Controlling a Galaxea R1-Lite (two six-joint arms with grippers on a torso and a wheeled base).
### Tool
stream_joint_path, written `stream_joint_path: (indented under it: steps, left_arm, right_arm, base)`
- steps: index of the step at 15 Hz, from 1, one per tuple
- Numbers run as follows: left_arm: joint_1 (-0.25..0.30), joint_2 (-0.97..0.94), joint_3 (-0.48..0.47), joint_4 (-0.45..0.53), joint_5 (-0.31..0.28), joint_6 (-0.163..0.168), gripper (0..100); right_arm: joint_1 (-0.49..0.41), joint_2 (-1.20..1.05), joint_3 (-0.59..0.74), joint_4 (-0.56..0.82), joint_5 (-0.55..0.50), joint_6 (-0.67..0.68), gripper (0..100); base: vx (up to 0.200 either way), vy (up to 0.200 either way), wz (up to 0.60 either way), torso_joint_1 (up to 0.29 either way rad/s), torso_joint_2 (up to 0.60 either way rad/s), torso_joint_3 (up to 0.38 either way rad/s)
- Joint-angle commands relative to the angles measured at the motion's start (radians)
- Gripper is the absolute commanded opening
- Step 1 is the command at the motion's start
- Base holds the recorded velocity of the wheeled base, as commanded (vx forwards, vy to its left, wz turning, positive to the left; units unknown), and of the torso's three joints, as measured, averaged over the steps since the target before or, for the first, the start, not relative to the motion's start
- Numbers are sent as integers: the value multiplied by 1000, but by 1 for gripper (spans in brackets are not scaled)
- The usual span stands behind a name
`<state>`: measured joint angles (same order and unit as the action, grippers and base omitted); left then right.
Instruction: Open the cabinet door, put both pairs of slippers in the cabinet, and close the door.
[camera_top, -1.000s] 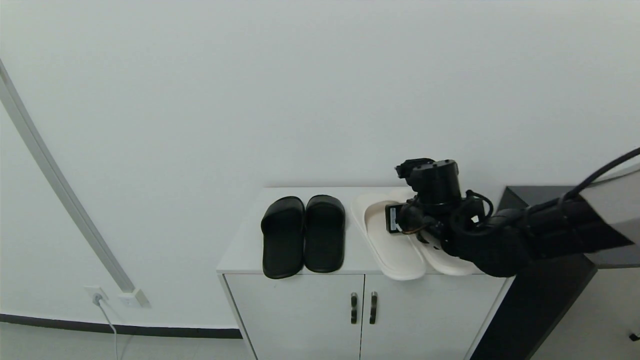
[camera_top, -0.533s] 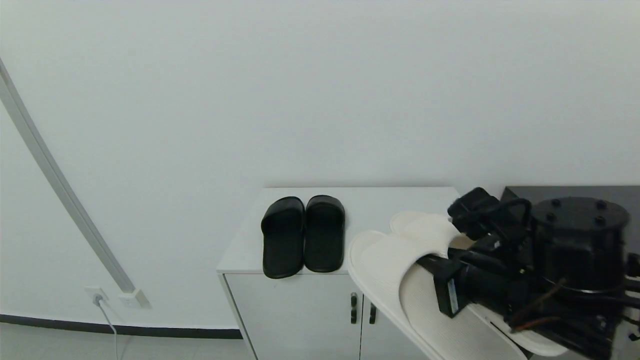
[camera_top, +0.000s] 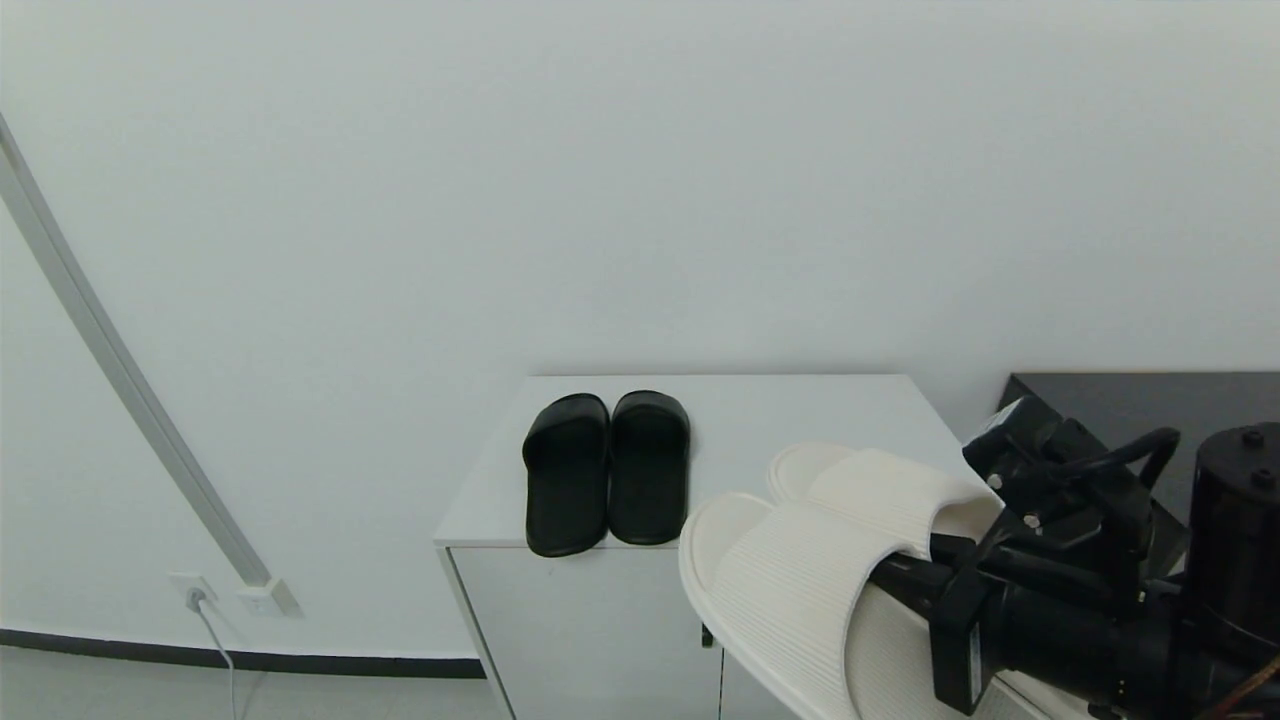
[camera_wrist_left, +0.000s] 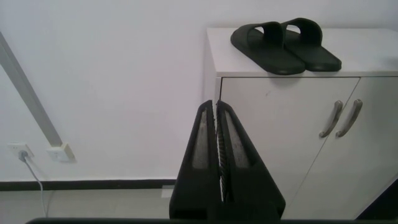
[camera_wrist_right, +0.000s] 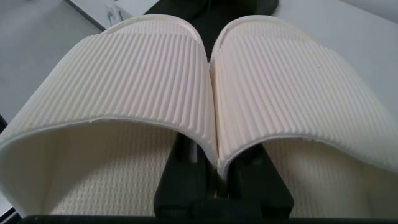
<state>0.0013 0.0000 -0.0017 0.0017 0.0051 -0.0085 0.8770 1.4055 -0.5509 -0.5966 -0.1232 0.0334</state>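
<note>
Right gripper (camera_top: 893, 577) pinches white slippers (camera_top: 800, 570) together, aloft at near right. Black slippers (camera_top: 607, 470) on cabinet (camera_top: 800, 410) top, left. Left gripper (camera_wrist_left: 215, 109) pressed together, holding nothing.

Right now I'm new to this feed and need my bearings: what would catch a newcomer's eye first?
The pair of cream ribbed slippers, pinched together in the right gripper, hangs in the air before the right half of the white two-door cabinet. A pair of black rubber slides sits side by side on top, above the shut doors. The left gripper is shut, low before it.
</note>
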Motion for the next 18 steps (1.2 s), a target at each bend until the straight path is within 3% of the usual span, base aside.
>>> stream_joint_path:
  steps: [1,8,18]
  left_arm:
    - [0,0,0,0,3,1,0]
    - [0,0,0,0,3,-2,0]
    - [0,0,0,0,1,2,0]
  right_arm:
    - [3,-2,8,0,-1,0,0]
    - [19,1,35,0,2,-1,0]
    - [13,23,62,-8,45,-15,0]
  base:
    - [-200,0,0,2,2,2]
    - [-200,0,0,0,1,2]
    - [0,0,0,0,0,0]
